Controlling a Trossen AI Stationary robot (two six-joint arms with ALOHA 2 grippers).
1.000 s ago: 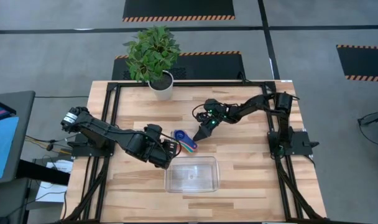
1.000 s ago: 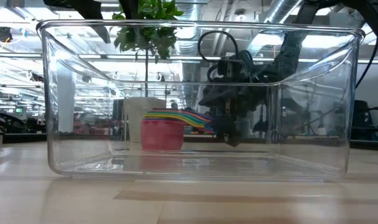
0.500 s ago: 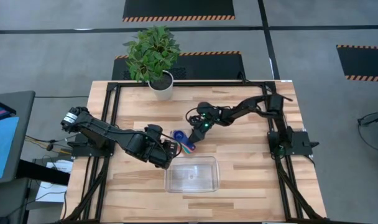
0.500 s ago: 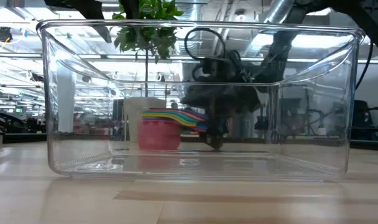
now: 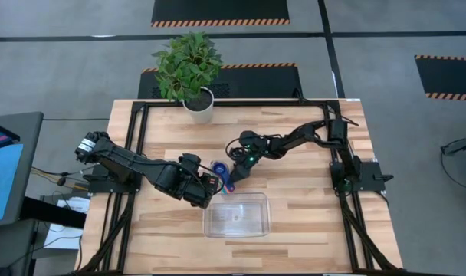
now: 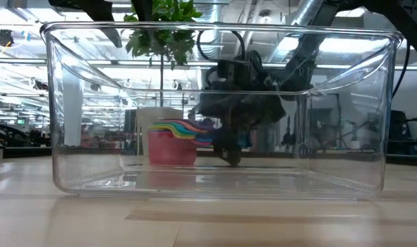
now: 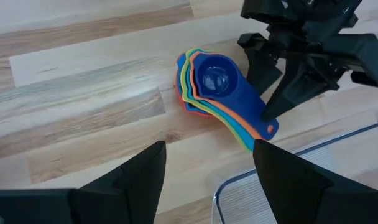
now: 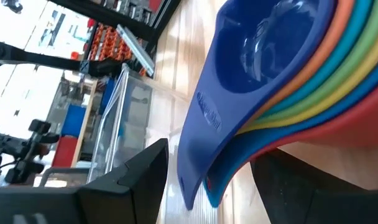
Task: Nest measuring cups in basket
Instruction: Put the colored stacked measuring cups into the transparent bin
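Plastic measuring cups (image 7: 217,93), already stacked, lie on the wooden surface (image 5: 310,207) just beside the clear basket (image 5: 237,214), not in it. Likely light, stiff, slick; fanned handles look the best hold. Right pincer (image 5: 234,173) straddles those handles, fingers spread, gripping nothing; left pincer (image 5: 214,185) waits released nearby.

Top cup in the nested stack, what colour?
Dark blue top cup, clearest in the left wrist view.
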